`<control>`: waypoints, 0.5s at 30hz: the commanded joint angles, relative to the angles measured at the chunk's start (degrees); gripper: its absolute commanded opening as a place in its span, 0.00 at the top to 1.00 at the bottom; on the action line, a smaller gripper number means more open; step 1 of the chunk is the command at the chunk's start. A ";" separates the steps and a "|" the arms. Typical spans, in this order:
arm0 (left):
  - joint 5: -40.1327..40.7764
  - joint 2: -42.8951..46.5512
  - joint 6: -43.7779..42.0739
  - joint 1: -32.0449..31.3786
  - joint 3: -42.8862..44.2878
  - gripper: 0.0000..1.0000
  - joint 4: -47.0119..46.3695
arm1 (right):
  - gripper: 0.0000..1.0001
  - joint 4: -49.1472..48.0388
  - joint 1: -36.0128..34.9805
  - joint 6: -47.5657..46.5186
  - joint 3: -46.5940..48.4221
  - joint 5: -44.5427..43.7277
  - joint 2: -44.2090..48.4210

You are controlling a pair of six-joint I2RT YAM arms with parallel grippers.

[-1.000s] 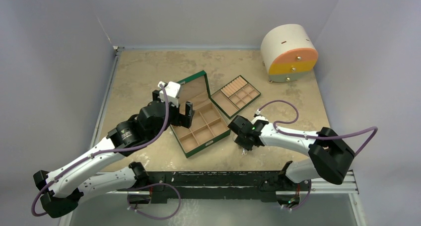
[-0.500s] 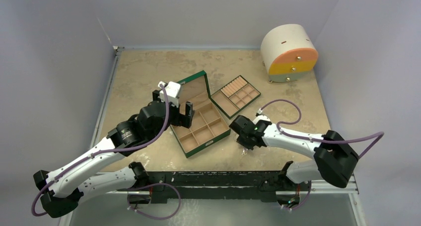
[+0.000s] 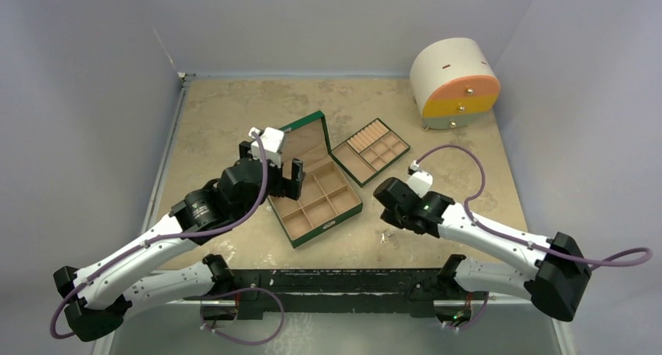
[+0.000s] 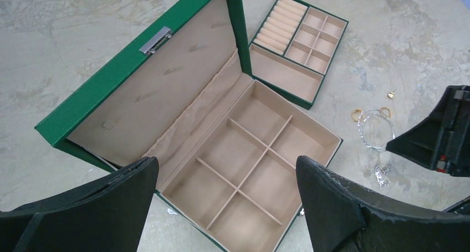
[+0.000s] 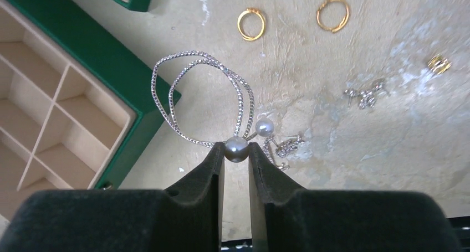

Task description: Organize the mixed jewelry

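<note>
The mixed jewelry lies on the table right of the green box [image 5: 119,69]: two gold rings [image 5: 251,24], a small gold earring [image 5: 438,63] and sparkly earrings [image 5: 366,94]. My right gripper [image 5: 236,152] is shut on a grey pearl end of a silver bracelet, pinched between its fingertips, just above the table. It also shows in the top view [image 3: 394,203]. My left gripper [image 4: 227,207] is open and empty, hovering over the box's tan compartments; it shows in the top view [image 3: 285,179].
The green box [image 3: 290,236] stands open, its lid [image 4: 138,47] raised at the back. A separate green tray [image 3: 347,161] with small compartments lies behind and right of it. A round white-and-orange drawer cabinet [image 3: 454,82] stands at the far right corner.
My right arm has swung its elbow out to the right and the gripper has shifted a little right and back, uncovering small pieces on the table. The left arm has not moved.
</note>
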State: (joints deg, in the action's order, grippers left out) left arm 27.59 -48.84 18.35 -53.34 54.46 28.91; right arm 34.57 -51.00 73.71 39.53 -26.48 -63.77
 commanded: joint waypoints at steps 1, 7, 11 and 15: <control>2.96 0.73 -1.21 -0.19 -0.03 0.06 -1.18 | 1.00 2.21 -0.28 -10.61 5.60 -4.06 2.88; 6.50 2.13 -1.30 -0.11 0.03 0.06 -1.04 | 1.00 1.72 -0.24 -21.33 13.87 -3.72 0.12; 9.27 4.18 -1.04 -0.10 -0.34 0.06 -0.99 | 1.00 0.39 -0.24 -22.44 18.02 -1.06 -3.65; 11.10 6.22 -0.95 -0.10 -0.43 0.06 -1.11 | 1.00 -3.36 -0.24 -23.43 21.13 0.48 -8.61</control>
State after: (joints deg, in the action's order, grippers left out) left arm 34.83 -45.04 18.22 -53.34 54.41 28.95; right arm 34.61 -51.00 53.30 56.80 -27.29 -68.62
